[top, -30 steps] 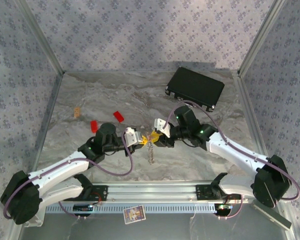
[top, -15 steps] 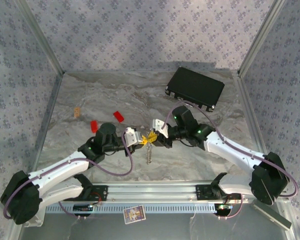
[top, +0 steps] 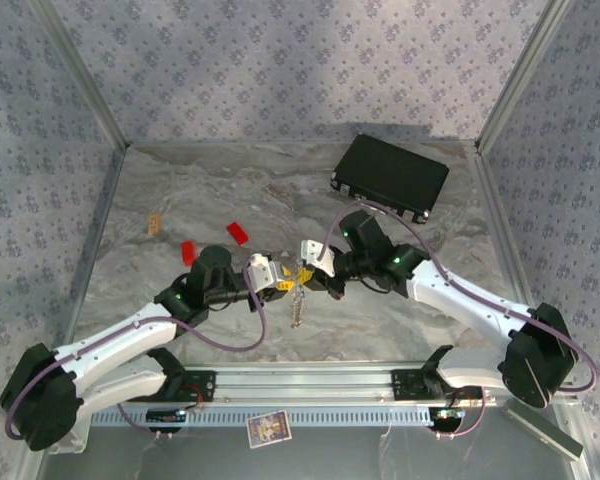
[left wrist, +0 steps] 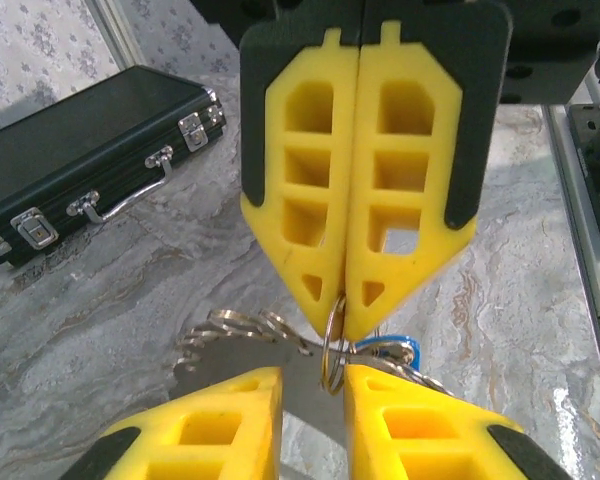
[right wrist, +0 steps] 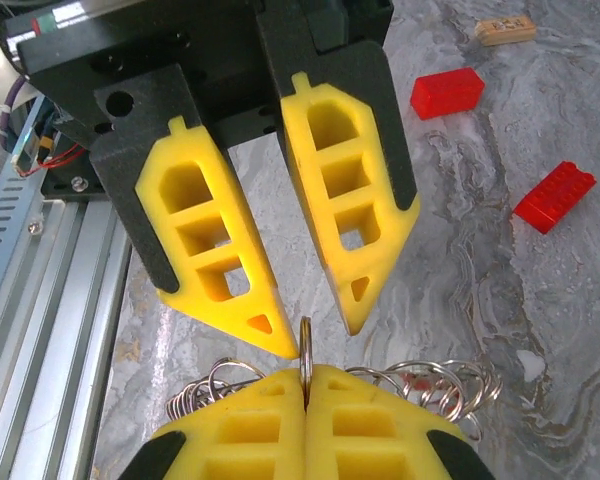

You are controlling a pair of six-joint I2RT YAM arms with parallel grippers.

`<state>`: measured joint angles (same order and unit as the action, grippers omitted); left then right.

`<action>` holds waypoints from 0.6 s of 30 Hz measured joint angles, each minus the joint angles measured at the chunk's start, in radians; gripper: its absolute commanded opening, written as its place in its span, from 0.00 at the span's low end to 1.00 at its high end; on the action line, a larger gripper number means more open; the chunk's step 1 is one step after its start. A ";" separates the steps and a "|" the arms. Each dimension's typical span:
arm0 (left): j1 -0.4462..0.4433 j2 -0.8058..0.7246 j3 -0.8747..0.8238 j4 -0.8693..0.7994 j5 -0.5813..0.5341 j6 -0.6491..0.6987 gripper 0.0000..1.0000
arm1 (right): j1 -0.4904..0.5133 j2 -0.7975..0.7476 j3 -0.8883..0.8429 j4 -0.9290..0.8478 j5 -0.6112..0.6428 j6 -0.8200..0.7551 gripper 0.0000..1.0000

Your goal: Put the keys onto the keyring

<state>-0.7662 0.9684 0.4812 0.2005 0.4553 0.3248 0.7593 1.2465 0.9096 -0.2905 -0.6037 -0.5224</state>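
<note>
The keyring is a chain of small silvery loops, bunched between the two grippers at table centre; part of it dangles. In the left wrist view its loops fan out to the left, and a key's blue head peeks out on the right. The right wrist view shows loops and a key's red head. My right gripper is shut on one upright loop. My left gripper faces it, open, with that loop between its fingers.
A black latched case lies at the back right. Two red bricks and a small tan piece lie left of centre. A metal rail runs along the near edge.
The right gripper moved left and closed on the loop. The left gripper, shut before, has opened a little. The dangling chain shifted slightly left.
</note>
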 measured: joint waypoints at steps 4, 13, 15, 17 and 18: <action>0.000 0.000 0.008 -0.026 -0.003 0.006 0.22 | 0.020 0.009 0.050 -0.062 0.039 -0.033 0.00; 0.000 0.000 0.021 -0.047 0.005 0.008 0.16 | 0.064 0.063 0.135 -0.158 0.118 -0.092 0.00; 0.000 0.000 0.021 -0.049 0.010 0.008 0.12 | 0.068 0.072 0.144 -0.168 0.124 -0.100 0.00; 0.000 0.000 0.021 -0.051 0.017 0.010 0.07 | 0.071 0.076 0.150 -0.175 0.130 -0.101 0.00; 0.000 0.000 0.021 -0.055 0.023 0.013 0.04 | 0.072 0.076 0.151 -0.177 0.131 -0.104 0.00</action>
<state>-0.7662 0.9684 0.5026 0.1455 0.4778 0.3378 0.8314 1.3228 1.0603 -0.4671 -0.4728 -0.6262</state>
